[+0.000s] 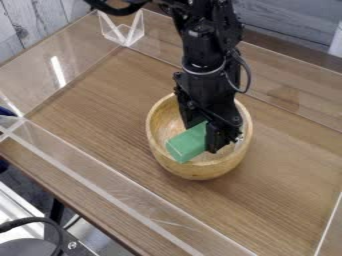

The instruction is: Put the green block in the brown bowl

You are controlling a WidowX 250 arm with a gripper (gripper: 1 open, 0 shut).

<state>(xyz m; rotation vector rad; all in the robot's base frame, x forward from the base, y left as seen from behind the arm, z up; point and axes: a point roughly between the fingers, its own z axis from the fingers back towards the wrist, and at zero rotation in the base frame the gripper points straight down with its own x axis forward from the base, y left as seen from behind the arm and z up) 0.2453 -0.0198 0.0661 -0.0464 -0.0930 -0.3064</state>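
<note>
The brown bowl (160, 135) sits near the middle of the wooden table. Inside it the green block (187, 146) stands tilted, its lower end down by the bowl's near wall. My black gripper (211, 131) reaches straight down into the bowl and is shut on the block's upper end. The fingertips are partly hidden by the block and the bowl's rim.
A clear acrylic wall (80, 180) runs around the wooden table (94, 100). A clear plastic stand (123, 28) is at the back left. The black arm (203, 35) rises from the bowl toward the top of the view.
</note>
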